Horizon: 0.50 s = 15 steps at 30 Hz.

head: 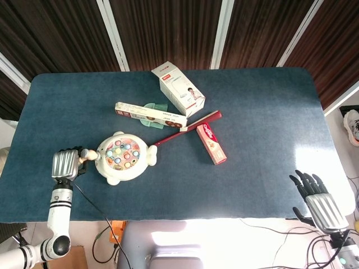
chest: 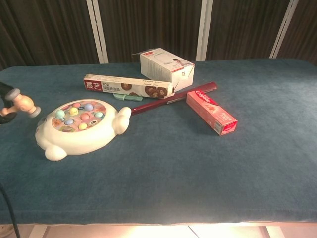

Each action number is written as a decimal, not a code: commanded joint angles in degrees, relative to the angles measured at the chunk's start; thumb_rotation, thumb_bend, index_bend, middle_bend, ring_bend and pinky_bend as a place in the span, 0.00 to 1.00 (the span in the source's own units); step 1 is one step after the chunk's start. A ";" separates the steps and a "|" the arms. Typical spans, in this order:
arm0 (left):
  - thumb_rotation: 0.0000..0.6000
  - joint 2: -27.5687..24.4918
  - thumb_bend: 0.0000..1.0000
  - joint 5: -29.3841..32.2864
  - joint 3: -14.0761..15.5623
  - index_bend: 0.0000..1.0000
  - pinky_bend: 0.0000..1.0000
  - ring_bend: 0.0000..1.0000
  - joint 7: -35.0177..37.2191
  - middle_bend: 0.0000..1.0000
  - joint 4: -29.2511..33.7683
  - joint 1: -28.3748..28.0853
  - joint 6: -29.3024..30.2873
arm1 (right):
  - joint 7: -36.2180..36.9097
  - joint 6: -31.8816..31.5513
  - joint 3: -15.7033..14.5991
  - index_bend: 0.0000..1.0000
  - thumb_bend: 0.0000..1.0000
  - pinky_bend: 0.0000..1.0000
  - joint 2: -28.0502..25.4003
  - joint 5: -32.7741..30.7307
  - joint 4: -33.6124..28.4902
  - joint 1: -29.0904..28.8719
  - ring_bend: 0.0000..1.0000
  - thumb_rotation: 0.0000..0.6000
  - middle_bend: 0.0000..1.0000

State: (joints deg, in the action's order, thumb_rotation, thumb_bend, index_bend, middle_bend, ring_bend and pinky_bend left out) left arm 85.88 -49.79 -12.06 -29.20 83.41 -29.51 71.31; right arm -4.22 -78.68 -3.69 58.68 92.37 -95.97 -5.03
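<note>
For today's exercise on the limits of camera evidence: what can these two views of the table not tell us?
- Left hand: the chest view cuts it off at the left edge, showing only the toy mallet and some black fingers; its grip is unclear.
- Teal object: mostly hidden under the long box in both views.
- Right hand: absent from the chest view.
- Print on the white box: too small to read.

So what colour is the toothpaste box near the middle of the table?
Red toothpaste box, clearest in the chest view.
</note>
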 commanded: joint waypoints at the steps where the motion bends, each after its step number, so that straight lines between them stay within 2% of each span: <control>1: 1.00 -0.54 0.62 -0.45 1.81 0.76 0.49 0.50 4.12 0.67 -3.32 2.49 -2.05 | -0.29 0.09 -0.08 0.00 0.29 0.00 0.11 0.12 0.01 -0.02 0.00 1.00 0.00; 6: 1.00 1.85 0.57 -2.79 3.23 0.73 0.49 0.50 8.43 0.65 -8.05 3.75 -3.58 | -0.70 0.37 -0.06 0.00 0.29 0.00 0.31 -0.02 -0.01 -0.12 0.00 1.00 0.00; 15: 1.00 5.27 0.55 -5.30 3.95 0.70 0.49 0.49 9.42 0.60 -15.13 4.18 -4.67 | -0.79 0.14 -0.07 0.00 0.29 0.00 0.19 -0.13 -0.08 0.06 0.00 1.00 0.00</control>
State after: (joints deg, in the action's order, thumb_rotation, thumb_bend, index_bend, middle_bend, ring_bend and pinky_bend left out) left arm 90.68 -54.74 -8.24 -19.89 68.90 -25.47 66.96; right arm -5.02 -78.54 -3.76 58.88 92.25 -96.05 -4.97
